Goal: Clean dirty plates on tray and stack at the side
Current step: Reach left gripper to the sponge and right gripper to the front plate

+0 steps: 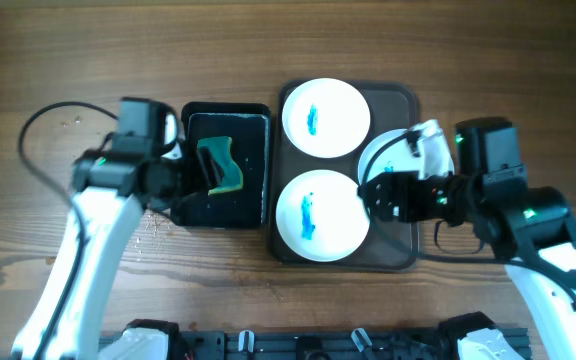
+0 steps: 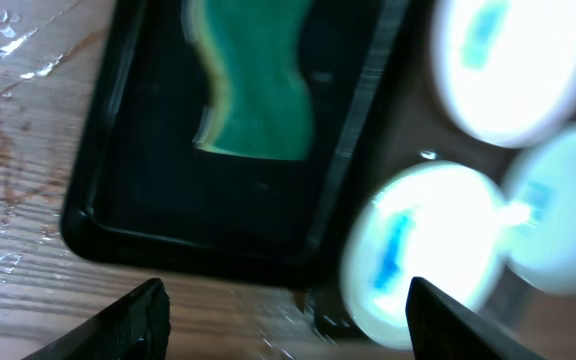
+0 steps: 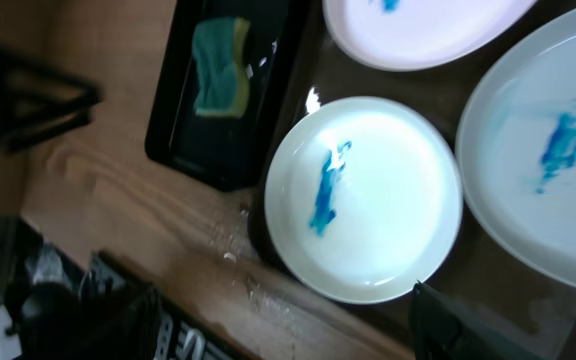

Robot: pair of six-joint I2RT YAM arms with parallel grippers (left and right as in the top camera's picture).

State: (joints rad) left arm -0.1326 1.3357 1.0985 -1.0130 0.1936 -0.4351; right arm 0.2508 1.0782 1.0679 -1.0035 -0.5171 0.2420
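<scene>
My left gripper (image 2: 286, 296) hangs spread wide and empty over the left side of the black tray (image 1: 193, 210). The teal sponge (image 1: 220, 167) lies just ahead, its long axis pointing at the far edge. My right gripper (image 3: 283, 298), also agape and empty, hovers over the brown tray (image 1: 398, 250) mid-table, which holds all three blue-smeared plates (image 1: 326, 117). The left arm is nearer the sponge, so I'd reach with that.

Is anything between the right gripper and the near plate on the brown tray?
Nothing visible. The right gripper hangs open beside the near plate, whose blue-smeared face is bare; the far plate and the third plate sit beside it.
</scene>
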